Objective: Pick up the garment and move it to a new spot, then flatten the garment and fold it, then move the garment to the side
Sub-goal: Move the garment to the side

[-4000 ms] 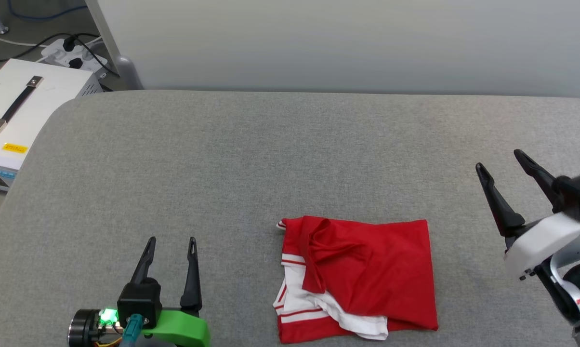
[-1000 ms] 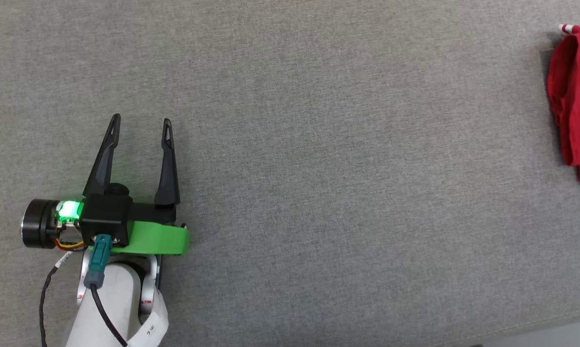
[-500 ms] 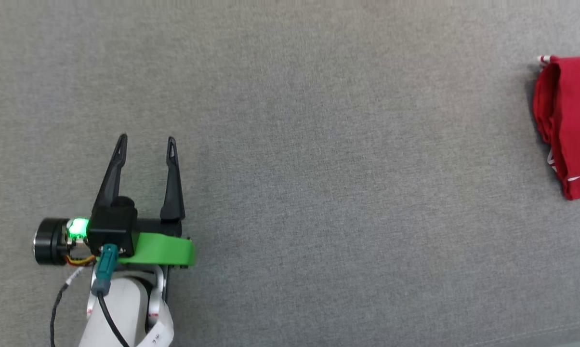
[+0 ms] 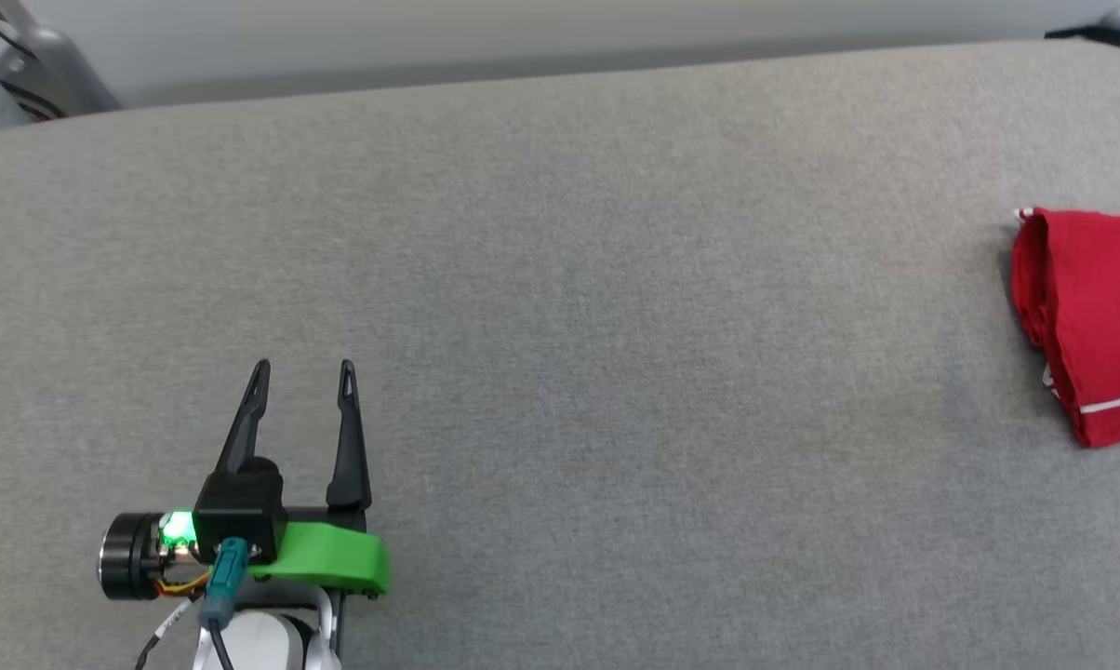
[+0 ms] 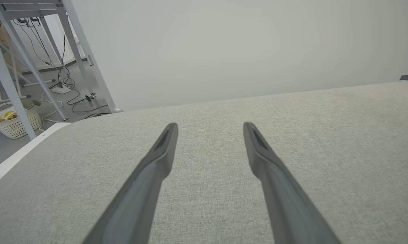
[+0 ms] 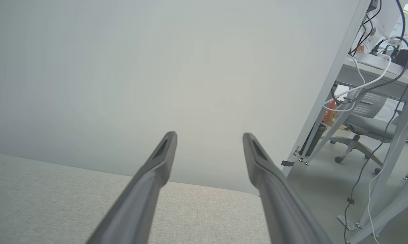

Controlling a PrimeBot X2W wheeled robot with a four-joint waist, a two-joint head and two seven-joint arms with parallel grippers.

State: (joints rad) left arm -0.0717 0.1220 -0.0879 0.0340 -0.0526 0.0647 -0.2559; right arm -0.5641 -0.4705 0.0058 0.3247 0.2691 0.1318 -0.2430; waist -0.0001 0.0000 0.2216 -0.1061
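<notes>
Garment (image 4: 1081, 326) now near table's (image 4: 560, 279) right edge

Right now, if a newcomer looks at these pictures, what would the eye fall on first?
First, the folded red garment with a white stripe, lying on the grey fabric surface at the right edge of the head view. Next, the left end effector at the lower left, open and empty, with a bright green bracket and a glowing green light at its base.
</notes>
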